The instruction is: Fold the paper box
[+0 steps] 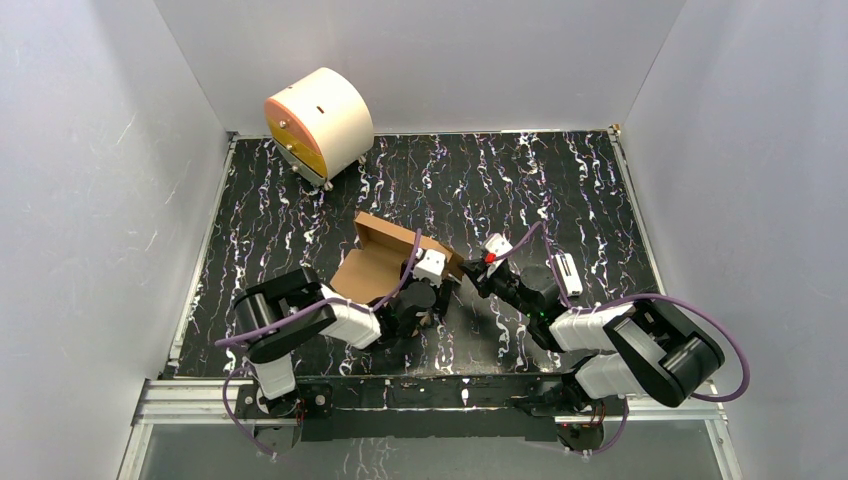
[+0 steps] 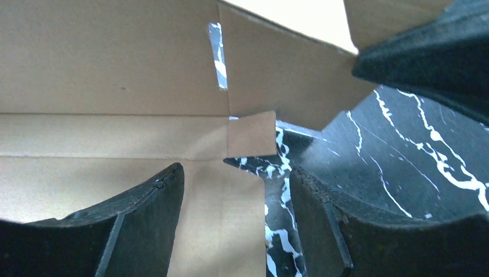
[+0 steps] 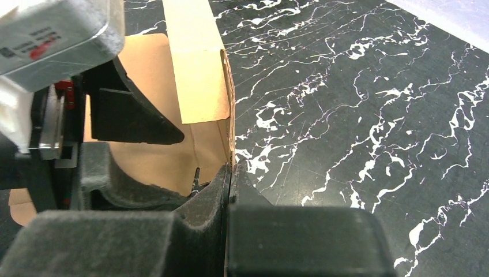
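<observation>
In the middle of the black, white-veined table (image 1: 560, 190) lies the paper box (image 1: 380, 262), a single brown cardboard sheet that is partly raised. Its far wall stands up, and the panel nearest the arms lies flat. Both grippers meet at its right-hand edge.

The right gripper (image 3: 229, 173) has its fingers pressed together on the upright edge of a side wall, with the thin card caught in the seam between them. The left gripper (image 2: 236, 173) hovers low over the same corner with its fingers (image 2: 138, 225) apart. Between them show a flat panel, a small square tab and bare table, and nothing is gripped.

In the right wrist view, the left gripper's body fills the left side and hides much of the box's inside. In the left wrist view, the right gripper's dark finger cuts across the top right corner and meets a flap. From above, the wrist of the left arm (image 1: 300, 320) covers the box's near right corner.

Away from the work, one cream cylinder (image 1: 320, 122) with an orange face sits at the far left corner of the table, well apart from the box. One small white-and-black bar (image 1: 567, 272) lies just beside the right arm (image 1: 640, 350), on its outer side and clear of the cardboard. There are two arms, and each trails one purple cable (image 1: 700, 312). White walls (image 1: 100, 200) close three sides.
</observation>
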Controlling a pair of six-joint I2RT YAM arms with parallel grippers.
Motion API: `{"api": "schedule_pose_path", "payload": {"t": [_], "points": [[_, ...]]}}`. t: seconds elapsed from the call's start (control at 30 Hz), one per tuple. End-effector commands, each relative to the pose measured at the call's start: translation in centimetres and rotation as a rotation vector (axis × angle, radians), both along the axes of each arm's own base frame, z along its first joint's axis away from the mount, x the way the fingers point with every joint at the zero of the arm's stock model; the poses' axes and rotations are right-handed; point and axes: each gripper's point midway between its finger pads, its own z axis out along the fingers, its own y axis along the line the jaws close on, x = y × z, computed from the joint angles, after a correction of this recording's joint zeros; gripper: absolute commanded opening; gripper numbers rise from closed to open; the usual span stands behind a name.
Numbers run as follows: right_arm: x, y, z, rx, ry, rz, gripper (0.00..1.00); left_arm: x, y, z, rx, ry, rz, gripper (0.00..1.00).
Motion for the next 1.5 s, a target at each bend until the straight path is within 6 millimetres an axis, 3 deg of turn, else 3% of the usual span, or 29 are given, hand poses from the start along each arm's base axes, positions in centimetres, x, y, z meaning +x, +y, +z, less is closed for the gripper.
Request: {"api": "schedule_pose_path", "payload": {"t": [0.0,0.27,0.5,0.87,1.07,1.23,1.47], "points": [[0.6,1.0,2.1,0.05,-0.046,0.022,0.0,2.2,-0.3,2.8,-0.051,-0.11,0.111,0.65],[0.5,0.9,2.1,0.046,-0.048,0.022,0.0,3.2,0.2,2.7,-0.041,-0.145,0.185,0.6],[0.5,0.9,2.0,0.043,-0.044,0.021,0.0,3.5,1.3,3.1,-0.095,-0.129,0.207,0.46],[0.3,1.0,2.1,0.041,-0.05,0.039,0.01,3.8,2.7,0.5,-0.148,-0.032,0.215,0.42],[0.2,1.2,2.4,0.049,-0.056,0.047,0.12,3.6,2.9,-0.4,-0.197,0.03,0.197,0.42],[0.2,0.5,3.9,0.052,-0.091,0.021,0.21,3.4,3.3,-1.3,-0.211,0.065,0.204,0.42],[1.3,-2.7,6.7,0.012,-0.16,-0.128,0.31,3.5,3.8,-2.3,-0.22,0.102,0.206,0.42]]}}
